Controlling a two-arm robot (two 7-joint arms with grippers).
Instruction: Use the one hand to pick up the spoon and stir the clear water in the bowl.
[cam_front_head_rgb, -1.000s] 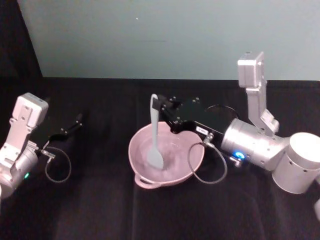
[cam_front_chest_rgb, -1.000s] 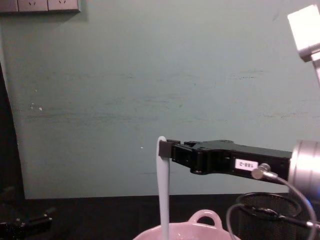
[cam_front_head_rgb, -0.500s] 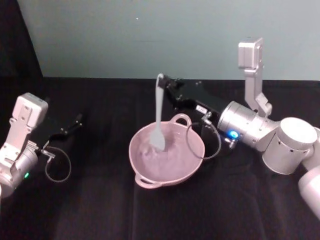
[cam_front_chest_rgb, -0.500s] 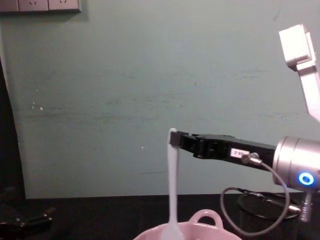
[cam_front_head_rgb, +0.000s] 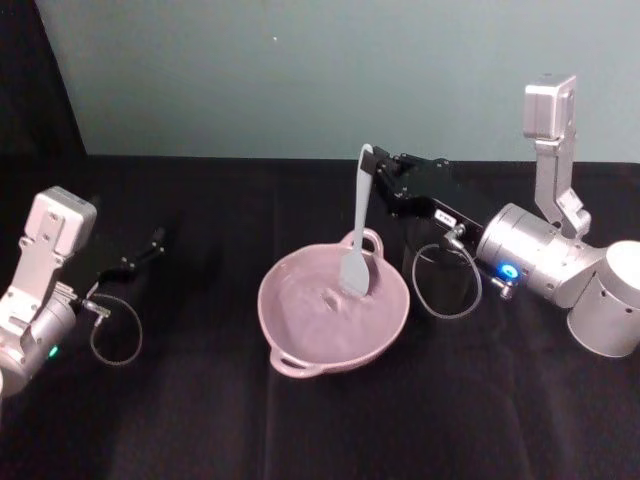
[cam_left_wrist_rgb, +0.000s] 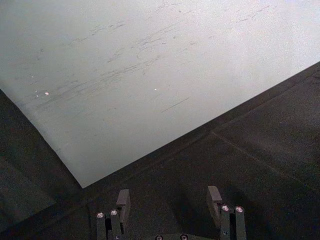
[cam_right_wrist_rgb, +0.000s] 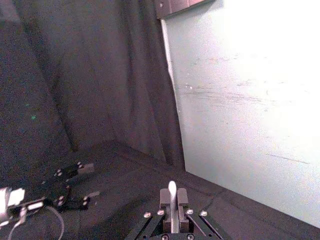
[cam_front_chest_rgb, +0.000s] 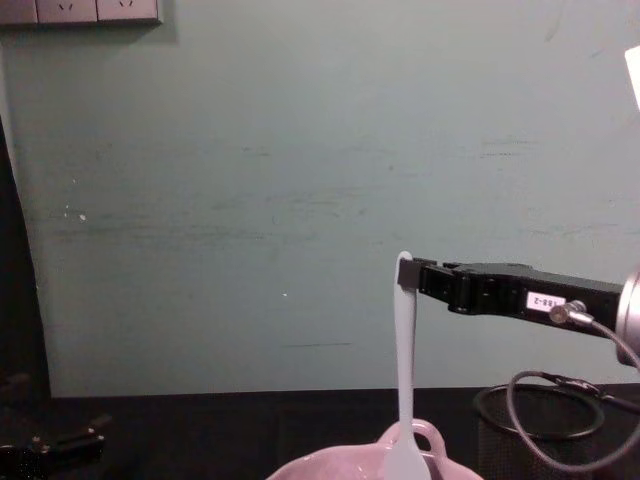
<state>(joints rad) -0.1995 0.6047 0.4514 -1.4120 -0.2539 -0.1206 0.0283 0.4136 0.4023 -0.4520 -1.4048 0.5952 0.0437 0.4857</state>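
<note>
Spoon (cam_front_head_rgb: 360, 215): white plastic, upright with a slight lean, handle end uppermost and pinched between the fingertips of my right gripper (cam_front_head_rgb: 372, 170). Its broad flat end hangs down inside the bowl (cam_front_head_rgb: 278, 325), on the far right side, close to the small loop handle on the far rim. I cannot tell how deep that end sits in the water. From the chest, the spoon (cam_front_chest_rgb: 403, 370) runs straight down from the right gripper (cam_front_chest_rgb: 415, 275) to the pink rim of the bowl (cam_front_chest_rgb: 330, 463).

Bowl: pale pink, glossy, standing on the black tablecloth (cam_front_head_rgb: 200, 420) at the middle of the work area. The water inside is clear and shows a small ripple near the spoon.

Right gripper: black and slender, with a white label on its side, reaching in level from the right, above and behind the bowl. Its jaws are clamped narrow on the handle. In the right wrist view, the spoon (cam_right_wrist_rgb: 172, 192) shows as a white tip standing up between the two fingers.

Grey cable (cam_front_head_rgb: 450, 317): loops down from my silver wrist toward the cloth, just right of the bowl.

Black wire-mesh cup (cam_front_chest_rgb: 495, 445): on the table right of the bowl, beneath my right arm.

Left gripper (cam_front_head_rgb: 158, 240): far left, low over the cloth, well apart from the bowl. Its fingers are spread with nothing between them (cam_left_wrist_rgb: 169, 197).
</note>
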